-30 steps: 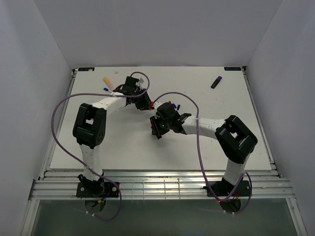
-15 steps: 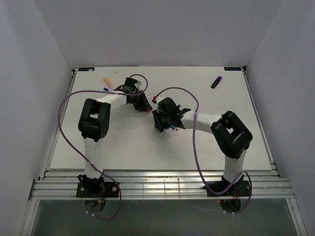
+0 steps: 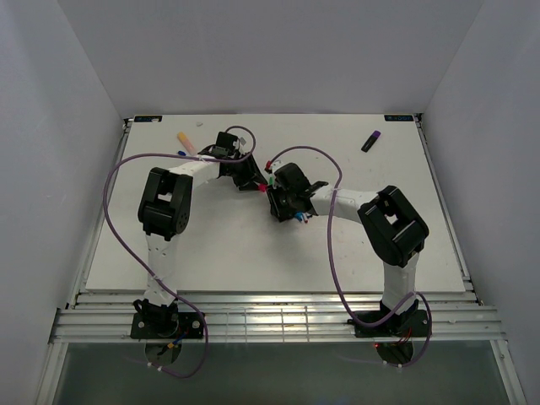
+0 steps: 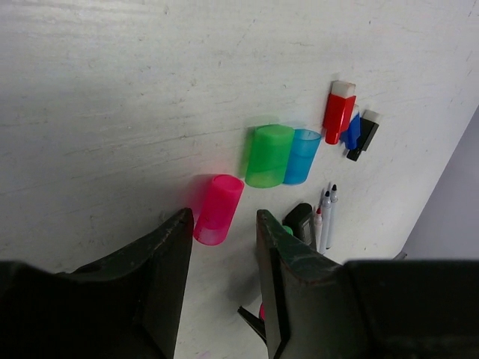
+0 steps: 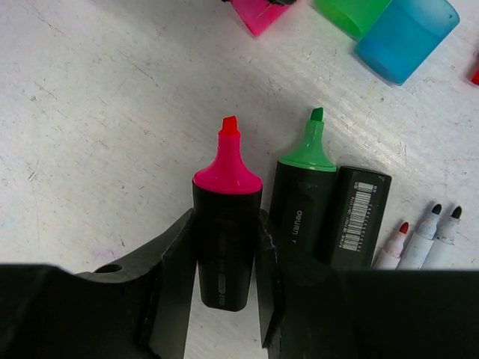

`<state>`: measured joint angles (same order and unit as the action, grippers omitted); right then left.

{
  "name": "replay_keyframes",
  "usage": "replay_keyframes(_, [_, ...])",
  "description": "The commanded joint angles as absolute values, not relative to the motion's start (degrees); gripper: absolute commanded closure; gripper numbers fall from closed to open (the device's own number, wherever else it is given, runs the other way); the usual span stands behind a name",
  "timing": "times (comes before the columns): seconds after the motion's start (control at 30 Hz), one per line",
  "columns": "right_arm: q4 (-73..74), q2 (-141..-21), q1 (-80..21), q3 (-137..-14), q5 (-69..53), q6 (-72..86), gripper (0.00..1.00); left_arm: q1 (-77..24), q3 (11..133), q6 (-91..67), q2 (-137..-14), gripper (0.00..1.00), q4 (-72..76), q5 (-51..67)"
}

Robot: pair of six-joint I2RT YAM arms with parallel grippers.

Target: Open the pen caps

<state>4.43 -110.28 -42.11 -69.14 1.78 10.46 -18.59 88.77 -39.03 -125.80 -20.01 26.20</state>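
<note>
Right wrist view: the uncapped pink highlighter (image 5: 227,217) sits mid-frame, clamped between the right gripper's (image 5: 224,258) jaws; an uncapped green highlighter (image 5: 303,191) lies just right of it on the white table (image 5: 97,112). Left wrist view: the pink cap (image 4: 218,209) lies at centre, green cap (image 4: 269,155) and blue cap (image 4: 301,156) touching each other up-right; the left gripper (image 4: 223,258) gapes, holding nothing

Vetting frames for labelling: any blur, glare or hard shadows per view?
Top external: even soft light, purple pen tiny. Left wrist: pink cap sharp, tinting the table beside it; left pincer fingers dark and soft. Right wrist: pink highlighter crisp, no glare.
</note>
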Motion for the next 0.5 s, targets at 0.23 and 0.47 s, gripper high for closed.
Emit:
replay_keyframes(0.23, [4.1, -108.9, -42.2, -71.7, 1.8, 8.6, 0.56, -18.5, 89.0, -39.0, -124.7, 0.45, -19.8, 25.4])
replay_keyframes(0.47, [4.9, -107.1, -42.1, -72.1, 2.9, 8.7, 0.51, -18.5, 86.7, -39.4, -121.6, 0.41, -19.2, 25.8])
